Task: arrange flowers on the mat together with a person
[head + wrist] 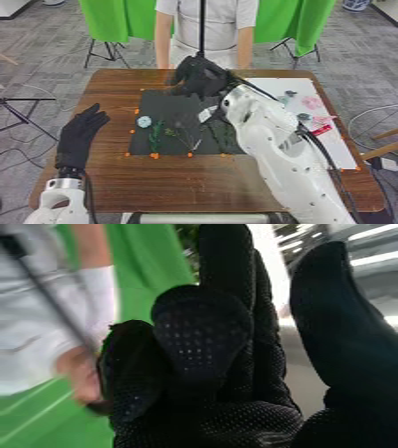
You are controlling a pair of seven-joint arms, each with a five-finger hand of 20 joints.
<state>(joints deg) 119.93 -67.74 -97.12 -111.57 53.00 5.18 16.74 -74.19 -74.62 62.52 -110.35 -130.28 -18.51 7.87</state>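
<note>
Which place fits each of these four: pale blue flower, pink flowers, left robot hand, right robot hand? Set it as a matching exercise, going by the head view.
1. Pale blue flower
2. Pink flowers
3. Left robot hand
4. Right robot hand

A. On the white sheet
B. Left of the dark mat, fingers straight
C. At the dark mat's far edge, in front of the person
D. On the dark mat, near its left edge

Right pairs: 1-D, 2-A, 3-B, 4-C
</note>
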